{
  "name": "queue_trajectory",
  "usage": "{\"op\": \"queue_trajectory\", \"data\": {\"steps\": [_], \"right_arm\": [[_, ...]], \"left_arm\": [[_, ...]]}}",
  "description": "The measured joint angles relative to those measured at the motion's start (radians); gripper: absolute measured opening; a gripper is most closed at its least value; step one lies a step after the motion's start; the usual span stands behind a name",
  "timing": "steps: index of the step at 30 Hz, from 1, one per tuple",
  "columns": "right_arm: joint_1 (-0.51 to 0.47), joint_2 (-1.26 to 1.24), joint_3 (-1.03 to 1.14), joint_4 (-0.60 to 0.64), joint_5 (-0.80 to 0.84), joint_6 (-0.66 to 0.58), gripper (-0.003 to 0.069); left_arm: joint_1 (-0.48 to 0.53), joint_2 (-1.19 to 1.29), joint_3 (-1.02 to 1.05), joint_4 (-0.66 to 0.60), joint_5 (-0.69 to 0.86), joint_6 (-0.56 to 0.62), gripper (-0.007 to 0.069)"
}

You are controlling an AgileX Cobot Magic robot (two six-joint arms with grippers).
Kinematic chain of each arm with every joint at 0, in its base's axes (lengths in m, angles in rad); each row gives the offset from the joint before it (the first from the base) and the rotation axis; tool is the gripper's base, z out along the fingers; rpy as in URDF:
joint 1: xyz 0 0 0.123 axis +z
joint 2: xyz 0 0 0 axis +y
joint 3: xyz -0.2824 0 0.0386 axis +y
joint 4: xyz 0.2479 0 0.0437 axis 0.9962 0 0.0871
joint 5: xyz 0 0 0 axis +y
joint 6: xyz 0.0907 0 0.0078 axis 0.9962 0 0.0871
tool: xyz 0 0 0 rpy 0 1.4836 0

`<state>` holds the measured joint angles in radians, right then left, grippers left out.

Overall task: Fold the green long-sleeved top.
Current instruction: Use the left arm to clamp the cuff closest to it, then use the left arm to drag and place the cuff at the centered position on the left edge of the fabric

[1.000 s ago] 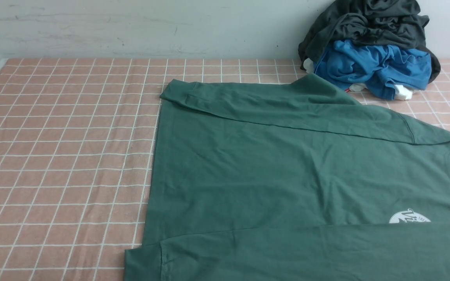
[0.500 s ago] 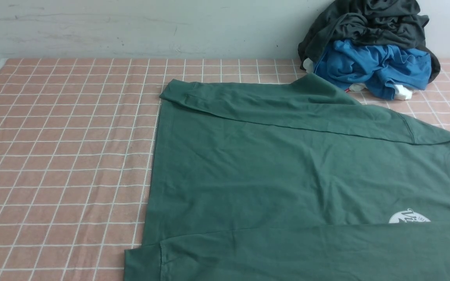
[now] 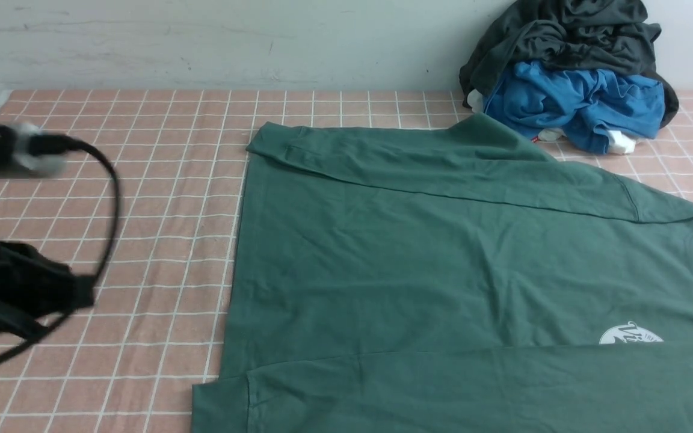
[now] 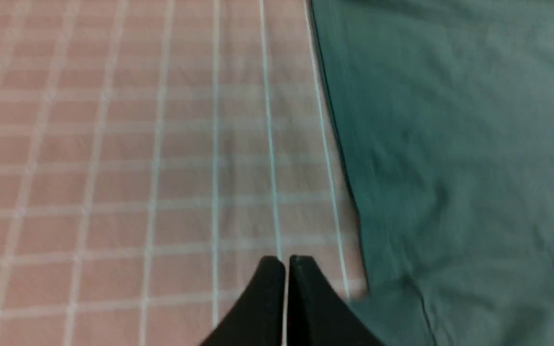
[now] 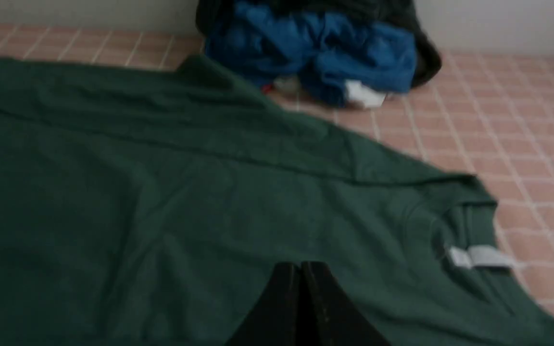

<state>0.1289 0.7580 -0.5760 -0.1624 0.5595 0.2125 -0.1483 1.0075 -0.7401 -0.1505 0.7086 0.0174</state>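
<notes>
Shows the green long-sleeved top [image 3: 443,270] spread flat on the pink checked table [image 3: 112,240], chest side up, hem toward the robot's left, collar toward its right. Shows its 2 sleeves folded inward across the body, 1 along the far edge and 1 along the near edge, with the white logo [image 3: 630,334] just above the near one. Finds the left tool [image 4: 285,262] clenched on nothing, fingers pressed together, over bare table just beside the hem. Catches the left arm [image 3: 15,288] blurred at the front view's left edge. Finds the right tool [image 5: 301,266] clenched too, empty, over the chest cloth near the collar's white label [image 5: 481,256]. Shows a blue garment [image 3: 575,102] under a dark grey garment [image 3: 563,30], heaped far right, right beside the top's far edge.
</notes>
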Motion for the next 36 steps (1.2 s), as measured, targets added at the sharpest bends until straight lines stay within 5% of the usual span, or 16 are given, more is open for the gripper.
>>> {"op": "queue_trajectory", "data": {"steps": [7,14,19,25,36], "right_arm": [[0.131,0.286,-0.008,0.236,0.135,-0.245,-0.0014],[0.140,0.342,-0.009,0.361,0.077,-0.349,-0.0014],[0.140,0.342,-0.009,0.392,0.066,-0.365,-0.0014],[0.140,0.342,-0.009,0.397,0.065,-0.369,-0.0014],[0.140,0.342,-0.009,0.397,0.061,-0.369,-0.0014]], "left_arm": [[-0.176,0.415,0.000,-0.034,0.010,0.023,0.0201],[-0.214,0.602,-0.001,-0.023,-0.096,-0.045,0.0367],[-0.214,0.619,-0.007,-0.029,-0.118,-0.057,0.0307],[-0.218,0.600,-0.007,-0.057,-0.155,-0.057,0.0031],[-0.219,0.367,-0.213,0.133,-0.121,-0.008,0.0009]]}}
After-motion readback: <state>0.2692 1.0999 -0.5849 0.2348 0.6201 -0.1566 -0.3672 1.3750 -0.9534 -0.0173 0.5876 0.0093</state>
